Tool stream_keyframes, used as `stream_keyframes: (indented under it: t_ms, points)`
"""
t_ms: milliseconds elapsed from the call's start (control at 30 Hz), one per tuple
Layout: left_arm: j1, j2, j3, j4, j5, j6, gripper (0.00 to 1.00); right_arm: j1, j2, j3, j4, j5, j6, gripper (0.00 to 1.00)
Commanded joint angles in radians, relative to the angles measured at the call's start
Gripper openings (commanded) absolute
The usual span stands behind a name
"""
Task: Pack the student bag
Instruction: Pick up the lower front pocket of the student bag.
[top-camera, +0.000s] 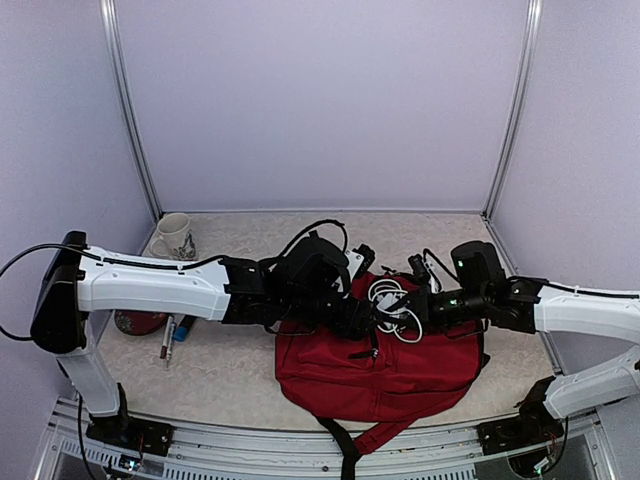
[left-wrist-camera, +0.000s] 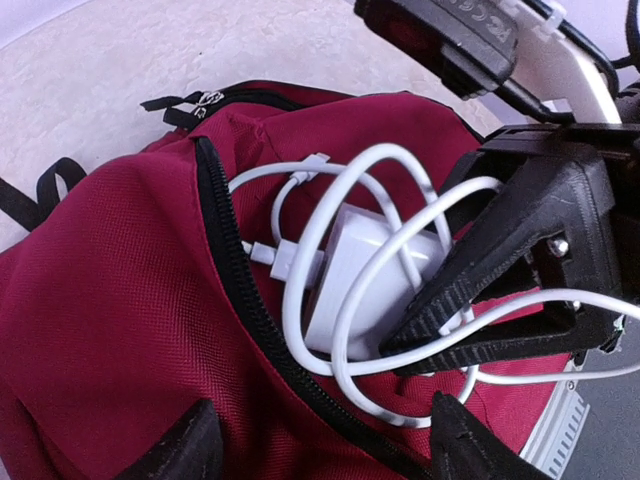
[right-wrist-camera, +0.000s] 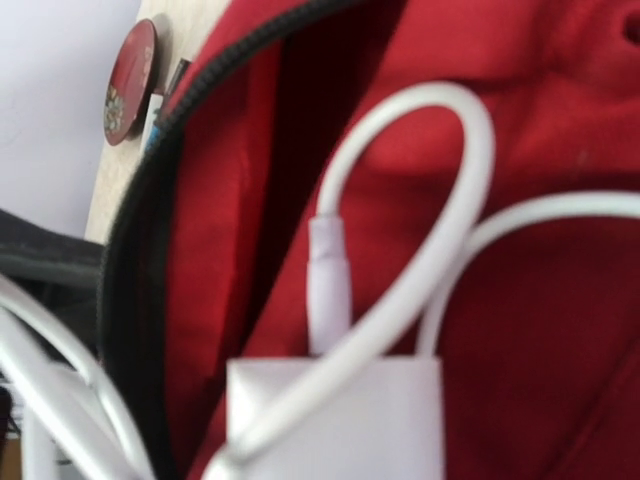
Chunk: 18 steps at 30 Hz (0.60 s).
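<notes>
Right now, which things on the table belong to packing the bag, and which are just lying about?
In the job: dark-red fabric backpack; white charger block with looped cable, gripped by the right end effector at the open zip.
Lying about: white patterned ceramic mug; red round disc; slim pen; small blue item.

student bag (top-camera: 380, 375) | dark red, black zippers and straps | flat on table (top-camera: 230, 370), near edge | main zipper open

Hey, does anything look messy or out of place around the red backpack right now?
Yes. The charger held by the right gripper sits at the open zipper of the backpack, but its white cable spills out in loose loops over the gripper's fingers instead of lying inside. Nothing looks damaged.
</notes>
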Motion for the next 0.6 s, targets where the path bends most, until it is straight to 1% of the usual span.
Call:
stream_keyframes:
  t_ms: [0, 67, 200, 267, 400, 500, 567]
  points:
    - [-0.009, 0.06, 0.061, -0.059, -0.028, 0.013, 0.64, -0.032, -0.016, -0.024, 0.038, 0.026, 0.024, 0.0]
    - [-0.008, 0.07, 0.068, -0.076, -0.028, 0.016, 0.56, -0.044, -0.01, -0.023, 0.037, 0.03, 0.022, 0.0]
    - [-0.011, 0.058, 0.05, -0.077, -0.039, 0.015, 0.55, -0.067, 0.01, -0.019, 0.032, 0.041, 0.004, 0.0]
    - [-0.009, 0.054, 0.043, -0.089, -0.047, 0.017, 0.49, -0.067, 0.031, -0.015, 0.044, 0.025, -0.002, 0.0]
    - [-0.01, 0.021, 0.015, -0.097, -0.057, 0.01, 0.29, -0.063, 0.067, -0.004, 0.048, -0.018, -0.021, 0.0]
    - [-0.01, -0.007, -0.011, -0.078, -0.087, 0.007, 0.14, -0.035, 0.085, 0.033, 0.023, -0.025, -0.046, 0.0]
    - [-0.006, -0.015, -0.016, -0.068, -0.105, 0.01, 0.0, -0.021, 0.096, 0.058, -0.002, -0.037, -0.049, 0.0]
